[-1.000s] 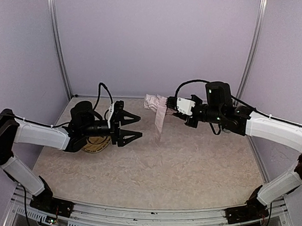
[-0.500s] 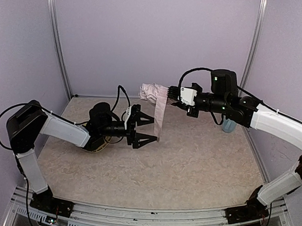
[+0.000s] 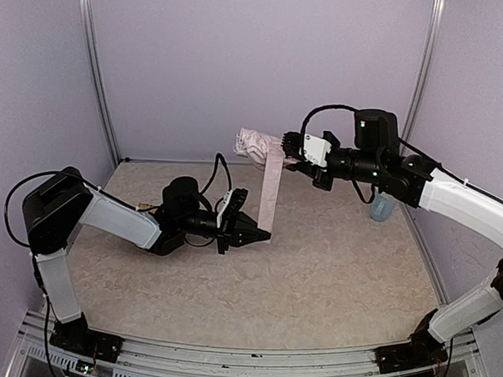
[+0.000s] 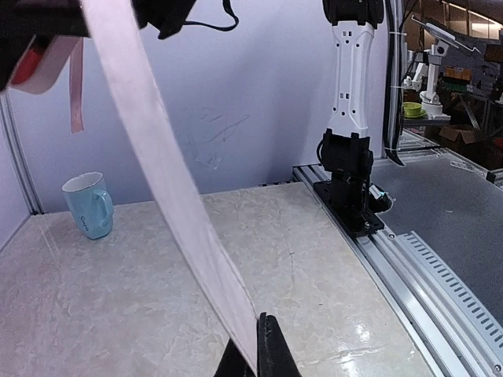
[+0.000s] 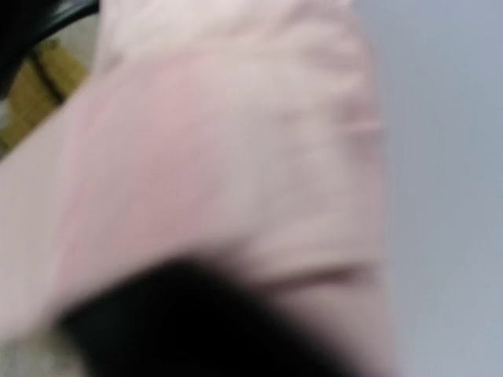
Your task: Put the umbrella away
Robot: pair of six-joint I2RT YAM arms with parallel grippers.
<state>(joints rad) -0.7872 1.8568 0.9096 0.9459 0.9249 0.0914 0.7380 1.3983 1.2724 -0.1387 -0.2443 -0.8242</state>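
Pink umbrella point(image 3: 255, 144) held aloft toward 12 o'clock, right gripper point(image 3: 293, 157) closed partway around its bundled fabric. Below it, left gripper point(image 3: 262, 236) pinched fully shut on the lower end of the hanging strap point(image 3: 271, 189). Step: securing the strap. Next, probably: wrap it round the bundle, keeping tension.

Mug point(image 3: 382, 208): pale blue, upright, handle on one side.
Table point(image 3: 314, 283): beige marbled top, under the mug.
Walls point(image 3: 257, 63): plain lavender, behind and beside the mug.
Corner post point(image 3: 423, 71): metal, upright, just behind the mug.
Front rail point(image 3: 244, 359): metal, well apart from the mug.
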